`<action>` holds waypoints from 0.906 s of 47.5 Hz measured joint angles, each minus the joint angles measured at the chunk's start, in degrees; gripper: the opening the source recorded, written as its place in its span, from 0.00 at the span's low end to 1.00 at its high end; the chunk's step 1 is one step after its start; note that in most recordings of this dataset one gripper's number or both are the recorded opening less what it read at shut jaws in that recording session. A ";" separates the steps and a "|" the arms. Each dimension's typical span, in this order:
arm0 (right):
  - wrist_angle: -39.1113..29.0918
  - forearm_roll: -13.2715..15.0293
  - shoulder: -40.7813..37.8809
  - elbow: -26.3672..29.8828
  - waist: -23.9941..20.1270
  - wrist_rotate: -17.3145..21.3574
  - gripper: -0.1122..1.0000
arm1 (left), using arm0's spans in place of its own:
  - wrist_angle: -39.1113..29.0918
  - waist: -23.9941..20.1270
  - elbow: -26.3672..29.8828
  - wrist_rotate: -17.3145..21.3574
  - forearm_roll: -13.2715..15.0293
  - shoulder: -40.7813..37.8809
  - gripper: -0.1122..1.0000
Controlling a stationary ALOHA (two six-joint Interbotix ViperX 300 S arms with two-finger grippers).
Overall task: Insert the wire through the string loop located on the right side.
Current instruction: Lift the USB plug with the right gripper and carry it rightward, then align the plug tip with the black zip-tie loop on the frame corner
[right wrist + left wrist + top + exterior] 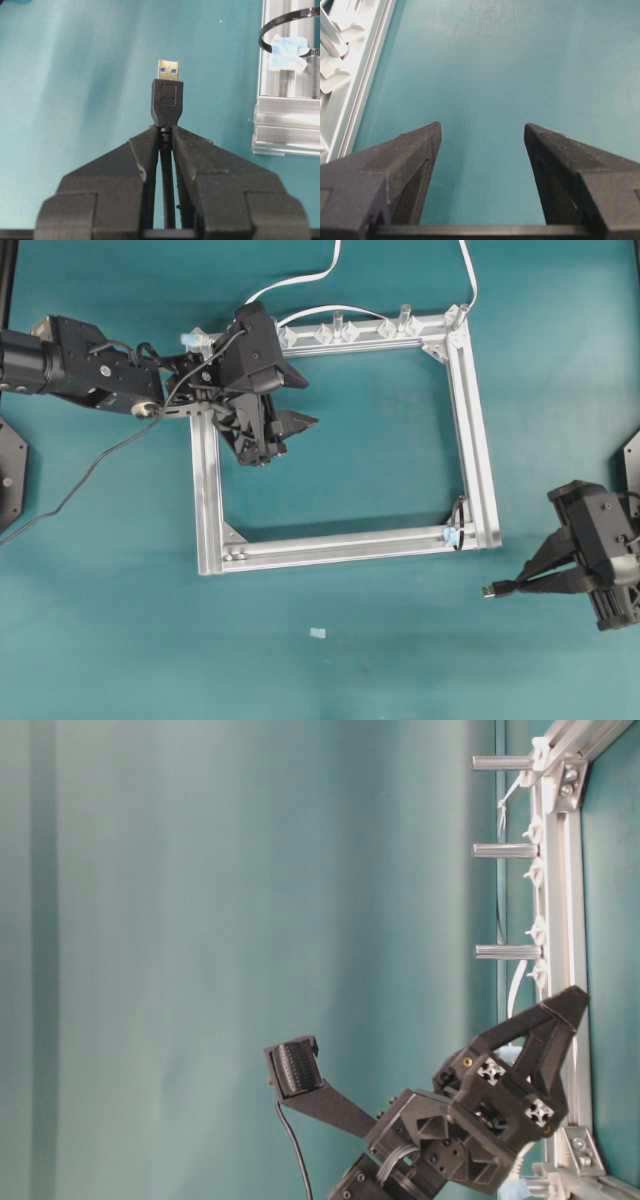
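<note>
A square aluminium frame (480, 440) lies flat on the teal worktop (330, 670), taking up the middle and reaching toward the far edge. Bare worktop shows inside the frame, along the near edge and between the frame's right rail and the right edge.

The string loop (287, 27) stands at the frame's near right corner, a thin dark ring with a pale-blue bit at its base, fixed on the rail; the overhead view places it (455, 525) at that corner.

The right end effector (166, 137) is pressed together on the wire (167, 97) just behind the plug, whose metal tip juts out past the fingertips. In the overhead view this end effector (520, 585) sits near the right edge of the worktop, outside the frame and on the near side of its near right corner, apart from it; the plug (492, 590) points toward the worktop's left edge. The loop lies ahead and to the right of the plug in the wrist view, well apart from it.

The left end effector (285, 430) hangs over the frame's far left corner with its fingers spread wide and nothing between them (482, 135). White flat cables (300, 282) trail from the far rail toward the far edge
</note>
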State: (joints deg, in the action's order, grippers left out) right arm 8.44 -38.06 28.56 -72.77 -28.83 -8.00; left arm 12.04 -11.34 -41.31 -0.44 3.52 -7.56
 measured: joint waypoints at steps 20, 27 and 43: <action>-0.26 0.00 0.09 0.00 0.00 -0.09 0.23 | -0.09 0.00 0.09 0.00 0.00 0.00 0.73; -0.18 0.00 0.09 -0.18 0.44 -0.09 0.23 | -0.09 0.00 0.09 0.09 0.00 0.09 0.73; 0.09 0.53 0.09 -0.97 4.75 -0.09 0.23 | -0.09 0.00 0.18 0.00 -0.09 0.09 0.73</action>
State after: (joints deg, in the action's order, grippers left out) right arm 8.53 -37.53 28.65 -73.74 -24.08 -8.09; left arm 11.95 -11.34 -41.13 -0.44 3.43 -7.47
